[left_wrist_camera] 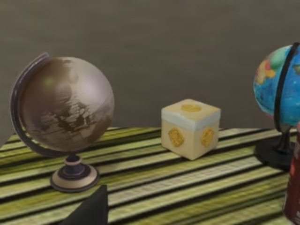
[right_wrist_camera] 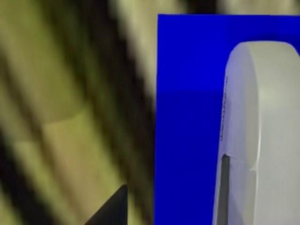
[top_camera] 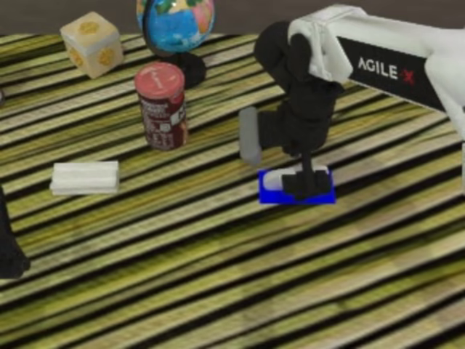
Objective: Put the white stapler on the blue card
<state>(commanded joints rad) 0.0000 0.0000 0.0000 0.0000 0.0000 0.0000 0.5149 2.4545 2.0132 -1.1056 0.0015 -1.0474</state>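
**Stapler sitting on the blue card, right hand over it**

So the white stapler [top_camera: 280, 177] lay on the blue card [top_camera: 270, 195], long side running across it, rounded end poking out toward the red can's side. In the right wrist view the white stapler [right_wrist_camera: 262, 136] sat flat against the blue card [right_wrist_camera: 187, 117], with a good strip of blue showing beside it and past its rounded tip.

The right hand [top_camera: 309, 185] was right down over the stapler's other half, dark fingers covering it. Honestly couldn't tell whether the fingers were squeezed on the stapler or had let go; the top view hid it and the wrist view only caught one dark finger corner off the card's edge.

Going outward from the card: the red can [top_camera: 161, 105] stood upright well off to the left and a bit farther back. The white ridged block [top_camera: 85, 177] lay further left than the can, about level with the card. Behind the can stood the colourful globe [top_camera: 176, 25], and left of that the cream cube [top_camera: 91, 43] with orange patterns. The left wrist view also showed a bronze globe [left_wrist_camera: 63, 112] beside the cube [left_wrist_camera: 191, 127].

The left hand [top_camera: 11, 258] was parked at the desk's [top_camera: 232, 291] left edge, far from the card; couldn't tell its fingers either.
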